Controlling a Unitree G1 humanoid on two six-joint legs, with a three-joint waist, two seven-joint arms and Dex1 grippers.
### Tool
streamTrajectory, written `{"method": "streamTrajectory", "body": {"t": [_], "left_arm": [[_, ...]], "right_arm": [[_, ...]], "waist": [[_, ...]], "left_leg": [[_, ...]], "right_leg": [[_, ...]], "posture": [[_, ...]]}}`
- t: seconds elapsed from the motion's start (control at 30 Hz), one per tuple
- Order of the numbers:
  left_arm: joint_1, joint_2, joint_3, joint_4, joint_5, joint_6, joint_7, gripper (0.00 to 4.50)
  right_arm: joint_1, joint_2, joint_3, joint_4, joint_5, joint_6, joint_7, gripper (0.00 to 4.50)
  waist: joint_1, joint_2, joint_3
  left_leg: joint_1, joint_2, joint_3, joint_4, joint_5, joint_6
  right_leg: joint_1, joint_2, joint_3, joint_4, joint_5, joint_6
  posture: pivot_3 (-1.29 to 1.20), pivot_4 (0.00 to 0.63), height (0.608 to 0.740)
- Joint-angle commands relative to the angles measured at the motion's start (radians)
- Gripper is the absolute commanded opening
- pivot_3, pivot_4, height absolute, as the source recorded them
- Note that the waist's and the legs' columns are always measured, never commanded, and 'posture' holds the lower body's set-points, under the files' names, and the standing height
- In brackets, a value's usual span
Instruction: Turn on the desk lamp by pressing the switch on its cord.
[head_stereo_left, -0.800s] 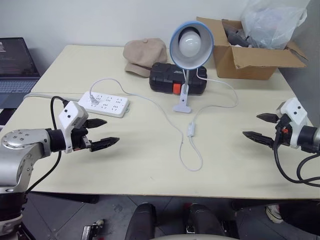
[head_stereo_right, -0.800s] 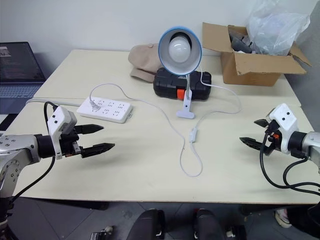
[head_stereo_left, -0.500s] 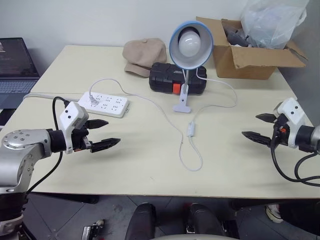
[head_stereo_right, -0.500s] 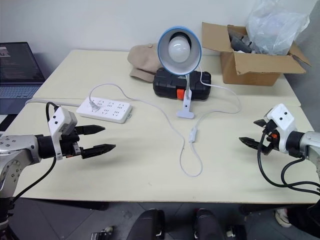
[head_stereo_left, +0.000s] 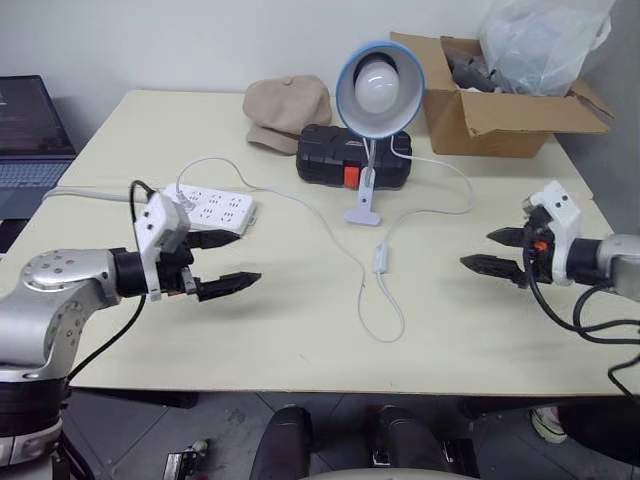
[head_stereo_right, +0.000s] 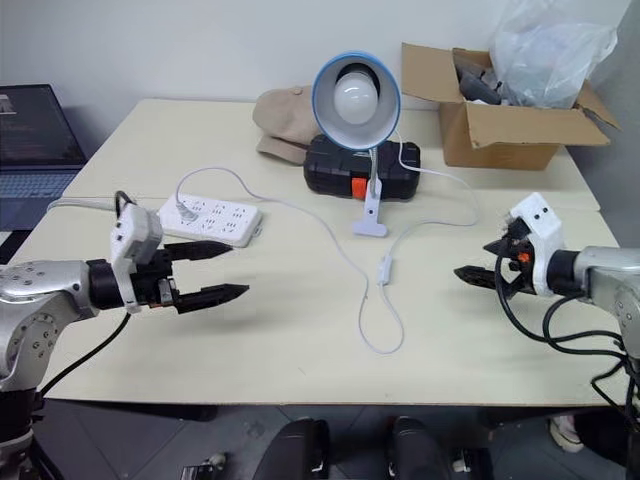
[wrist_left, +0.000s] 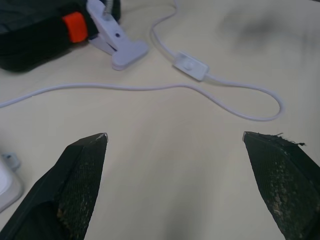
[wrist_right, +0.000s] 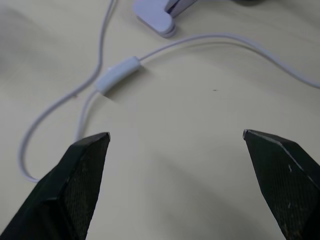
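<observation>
Here's the cream tabletop (head_stereo_left: 300, 330), and at its far right corner sits an open cardboard box (head_stereo_left: 500, 118). Inside it is a crumpled clear plastic bag (head_stereo_left: 545, 45) that bulges up over the rim, with some dark grey stuff beside it that I can't make out.

The desk lamp (head_stereo_left: 378, 85) stands at the far middle on its white clip foot, its blue shade and white bulb facing the camera, and the bulb is unlit. Just behind the clip lies a black case (head_stereo_left: 350, 158) with an orange latch, closed, so its contents are hidden. A tan cap (head_stereo_left: 288, 105) rests just left of the case.

The cord (head_stereo_left: 440, 205) loops out to the right from the lamp, swings back and runs toward the near edge. The switch (head_stereo_left: 381, 258) lies flat at mid-table, near the clip foot on its near side. Past it the cord makes a loop (head_stereo_left: 385, 325) and heads left to the white power strip (head_stereo_left: 215, 210), where it is plugged in.

The left pincer (head_stereo_left: 228, 262) hovers above the tabletop near the power strip, fingers spread wide, nothing between them, well left of the switch. The right pincer (head_stereo_left: 496, 250) hangs on the right side, also spread wide and empty, pointing toward the switch but clearly apart from it. A laptop (head_stereo_left: 25, 130) sits off the far left.
</observation>
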Motion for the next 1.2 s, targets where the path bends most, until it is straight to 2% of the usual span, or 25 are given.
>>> {"method": "streamTrajectory", "body": {"t": [0.03,0.2,0.53,0.9,1.2], "left_arm": [[-0.027,-0.015,-0.025,-0.023,0.017,-0.033,0.008,4.50],[-0.028,-0.052,-0.065,-0.047,0.012,-0.050,0.007,4.50],[-0.024,-0.091,-0.094,-0.054,0.015,-0.073,-0.007,4.50],[-0.018,-0.109,-0.111,-0.053,0.028,-0.094,-0.003,4.50],[0.003,-0.116,-0.110,-0.065,0.033,-0.101,0.008,4.50]], "right_arm": [[-0.094,0.080,0.011,0.034,0.016,0.116,-0.093,4.47],[-0.211,0.264,0.021,0.169,-0.035,0.204,-0.245,4.47],[-0.357,0.474,0.007,0.406,-0.084,0.283,-0.361,4.47],[-0.455,0.563,-0.017,0.645,-0.137,0.203,-0.408,4.47],[-0.484,0.589,-0.005,0.716,-0.144,0.172,-0.412,4.47]], "waist": [[0.001,0.000,0.000],[0.001,0.000,0.000],[0.000,0.000,0.000],[-0.002,0.000,0.000],[-0.005,0.000,0.000]], "left_leg": [[0.000,0.000,0.000,0.000,0.000,0.000],[-0.001,0.001,0.002,0.000,0.000,0.000],[-0.001,0.006,0.007,0.000,0.000,0.000],[-0.001,0.009,0.012,-0.001,0.000,0.000],[-0.004,0.009,0.014,-0.002,0.000,0.000]], "right_leg": [[0.000,0.001,0.000,0.000,0.000,0.000],[-0.001,0.002,0.002,0.000,0.001,-0.001],[-0.003,0.007,0.007,0.000,0.003,-0.004],[-0.007,0.010,0.011,0.001,0.004,-0.006],[-0.011,0.010,0.013,0.001,0.004,-0.006]], "posture": [[0.00,0.150,0.740],[0.00,0.150,0.740],[0.00,0.150,0.740],[0.00,0.150,0.740],[0.00,0.150,0.740]]}}
